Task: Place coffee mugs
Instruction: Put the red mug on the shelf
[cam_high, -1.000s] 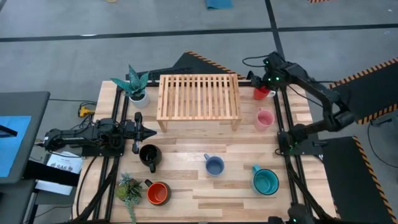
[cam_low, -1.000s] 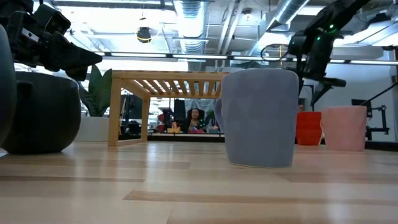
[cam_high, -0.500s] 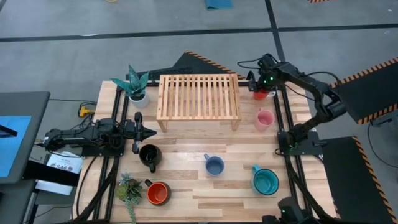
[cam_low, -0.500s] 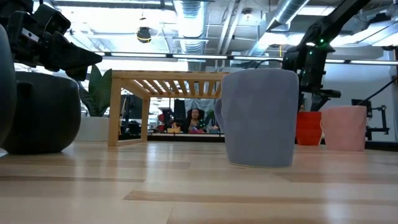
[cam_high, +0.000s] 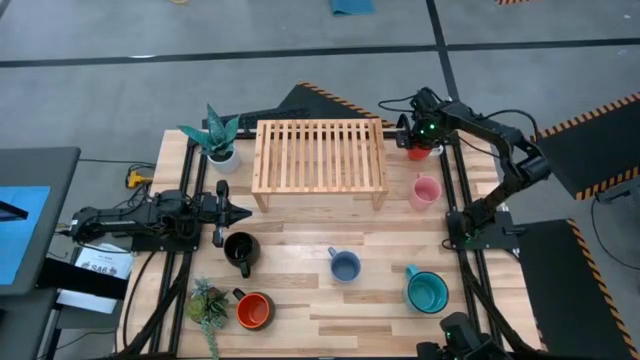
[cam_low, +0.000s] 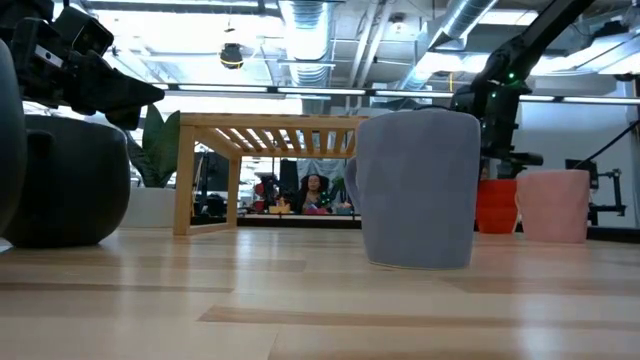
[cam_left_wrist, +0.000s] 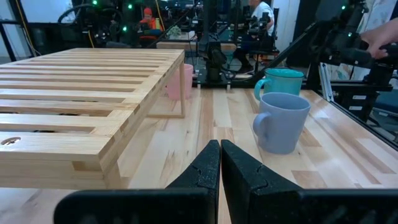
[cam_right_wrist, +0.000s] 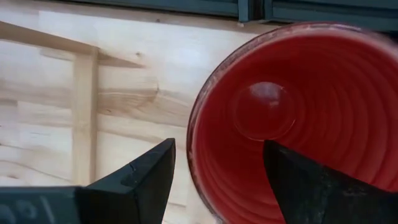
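right gripper (cam_high: 413, 137) is directly over the red mug (cam_high: 420, 150), which sits just off the wooden rack (cam_high: 319, 158)'s right end near the table (cam_high: 300, 250)'s far edge; wrist cam looks straight down into the mug (cam_right_wrist: 273, 118), fingers spread wide, one finger (cam_right_wrist: 134, 177) outside the rim on the rack side, the other (cam_right_wrist: 311, 177) over the mug's interior, so they straddle the near wall and aren't visibly pinching it. pale pink mug (cam_high: 425, 191) stands just in front of the red one, off the rack's front right corner. black mug (cam_high: 240, 249) in front of the rack's left end, orange-inside mug (cam_high: 254, 310) further forward of that, beside a small plant (cam_high: 207, 303). blue-grey mug (cam_high: 344, 265) in front of the rack's middle, teal mug (cam_high: 427, 291) forward and right of it. second potted plant (cam_high: 217, 138) sits off the rack's back left corner. left gripper (cam_high: 232, 212) parked off the rack's front left corner, just above the black mug, fingers pressed together with nothing between them. low cam shows a person (cam_low: 312, 190) in the room behind the rack
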